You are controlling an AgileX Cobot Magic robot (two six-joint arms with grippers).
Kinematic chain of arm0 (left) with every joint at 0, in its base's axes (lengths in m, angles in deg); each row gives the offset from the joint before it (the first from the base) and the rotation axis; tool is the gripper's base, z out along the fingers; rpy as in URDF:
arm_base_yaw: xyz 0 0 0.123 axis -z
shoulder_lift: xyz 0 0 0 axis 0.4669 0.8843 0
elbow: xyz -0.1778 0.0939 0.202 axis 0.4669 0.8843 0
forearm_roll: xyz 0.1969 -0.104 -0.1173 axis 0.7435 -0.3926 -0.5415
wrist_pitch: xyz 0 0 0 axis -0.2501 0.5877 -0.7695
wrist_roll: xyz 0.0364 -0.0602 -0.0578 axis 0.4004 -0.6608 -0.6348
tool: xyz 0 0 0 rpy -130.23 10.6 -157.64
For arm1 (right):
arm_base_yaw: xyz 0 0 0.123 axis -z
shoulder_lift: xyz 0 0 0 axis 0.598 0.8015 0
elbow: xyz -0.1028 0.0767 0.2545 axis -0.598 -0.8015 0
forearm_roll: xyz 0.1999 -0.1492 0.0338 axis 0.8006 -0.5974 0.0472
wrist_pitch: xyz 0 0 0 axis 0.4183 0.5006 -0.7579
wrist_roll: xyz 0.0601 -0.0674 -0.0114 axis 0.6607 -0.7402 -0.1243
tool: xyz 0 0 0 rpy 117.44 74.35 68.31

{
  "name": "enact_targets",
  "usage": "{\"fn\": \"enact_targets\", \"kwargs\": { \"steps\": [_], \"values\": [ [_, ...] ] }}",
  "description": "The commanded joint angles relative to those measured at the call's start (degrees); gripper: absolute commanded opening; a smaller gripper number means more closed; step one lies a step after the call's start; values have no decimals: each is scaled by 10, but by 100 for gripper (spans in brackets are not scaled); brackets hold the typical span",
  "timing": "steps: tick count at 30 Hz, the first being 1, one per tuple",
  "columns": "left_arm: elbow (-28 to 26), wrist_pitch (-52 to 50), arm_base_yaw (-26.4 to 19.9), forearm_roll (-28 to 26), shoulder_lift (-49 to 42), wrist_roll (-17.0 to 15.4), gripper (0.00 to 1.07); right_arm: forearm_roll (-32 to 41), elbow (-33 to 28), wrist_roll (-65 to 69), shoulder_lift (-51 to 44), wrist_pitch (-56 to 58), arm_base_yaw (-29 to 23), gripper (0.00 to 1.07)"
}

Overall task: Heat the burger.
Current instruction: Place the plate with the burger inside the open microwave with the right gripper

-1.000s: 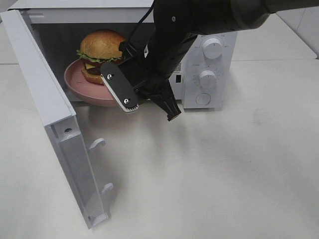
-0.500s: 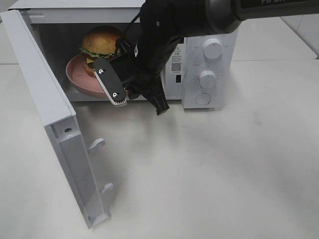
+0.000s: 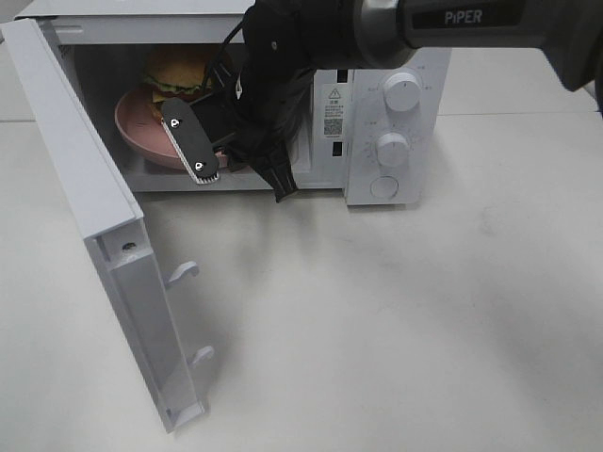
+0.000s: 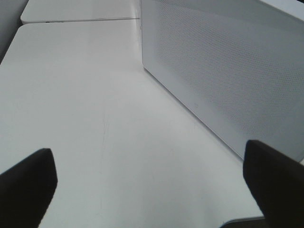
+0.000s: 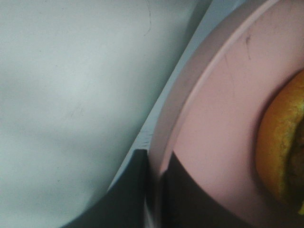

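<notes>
The burger [image 3: 174,73] sits on a round pink plate [image 3: 137,127] inside the open white microwave [image 3: 377,113], partly hidden by my right arm. My right gripper [image 3: 231,169] is shut on the plate's near rim at the oven's opening. In the right wrist view the gripper [image 5: 154,190] pinches the pink plate's rim [image 5: 209,109], and the edge of the burger's bun [image 5: 280,147] shows beside it. My left gripper [image 4: 152,175] is open and empty over the bare table, beside the microwave's perforated open door [image 4: 228,71]. It does not show in the exterior high view.
The microwave's door [image 3: 85,207] stands swung open at the left, reaching toward the table's front. Two knobs [image 3: 402,91] and a button are on the panel at the right. The white table [image 3: 424,311] spreads in front.
My right gripper has carried the plate and burger left and deeper into the microwave. The burger is now more hidden behind the arm. The door has not moved.
</notes>
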Motion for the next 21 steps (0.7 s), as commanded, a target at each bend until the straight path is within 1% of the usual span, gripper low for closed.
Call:
{"fn": "enact_targets", "kwargs": {
  "steps": [1,5,9,14,17,21],
  "values": [
    [2,-6,-1,-3,-10,-3,100,-21,33,23,12,-33,-1,0],
    [2,-6,-1,-3,-10,-3,100,-22,48,25,25,-33,0,0],
    [2,-6,-1,-3,-10,-3,100,-43,72,41,45,-33,1,0],
    [2,-6,-1,-3,-10,-3,100,-60,87,59,60,-33,3,0],
    [2,-6,-1,-3,-10,-3,100,-62,92,63,66,-33,3,0],
    [2,-6,-1,-3,-10,-3,100,-64,114,77,85,-34,3,1]
  ]
}}
